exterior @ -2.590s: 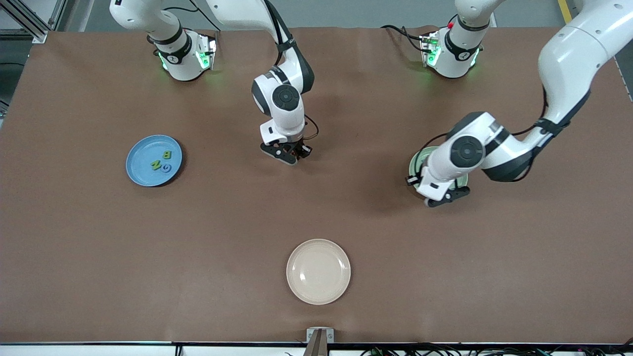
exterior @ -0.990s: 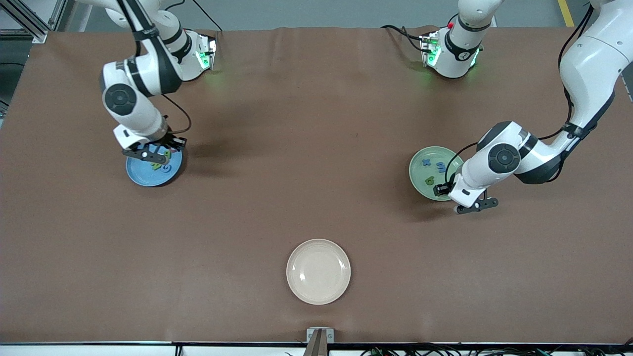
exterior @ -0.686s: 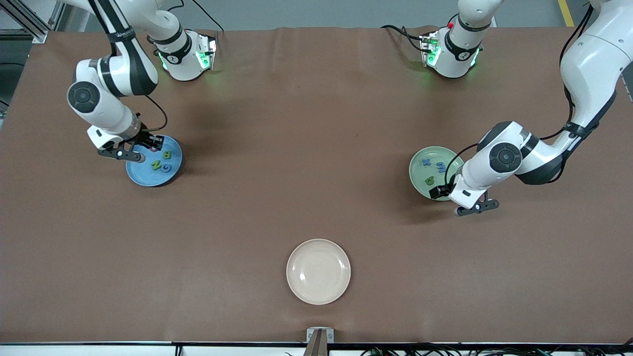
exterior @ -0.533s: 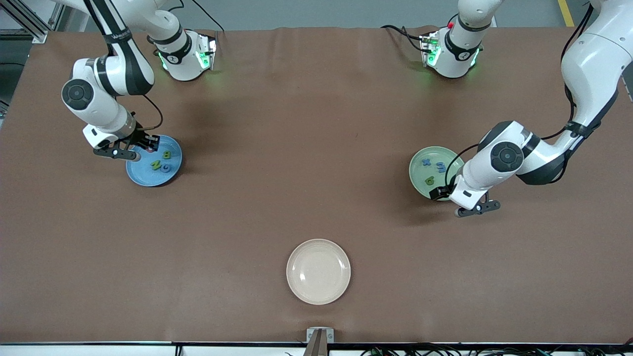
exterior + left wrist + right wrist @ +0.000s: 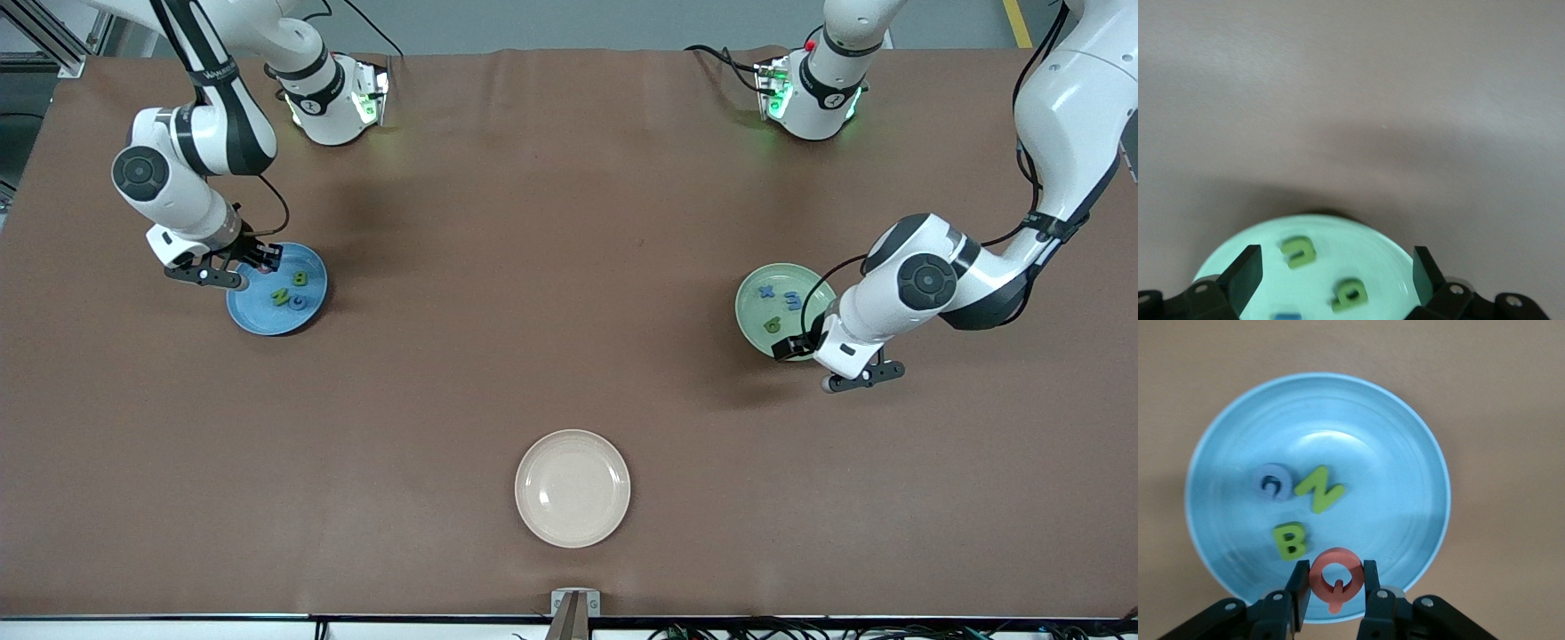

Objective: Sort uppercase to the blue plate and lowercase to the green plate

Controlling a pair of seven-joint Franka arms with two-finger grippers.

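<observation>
Nearest the camera (unobstructed), cream plate (image 5: 573, 488)

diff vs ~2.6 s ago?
The right gripper carried the red Q from mid-table to over the blue plate, still clamped. The left gripper let go and backed to the green plate's rim, uncovering most of its letters. N, B, G and the cream plate stayed put.

Three plates (image 5: 573, 488) – four capitals (image 5: 1319, 490), four lowercase letters (image 5: 772, 325).
</observation>
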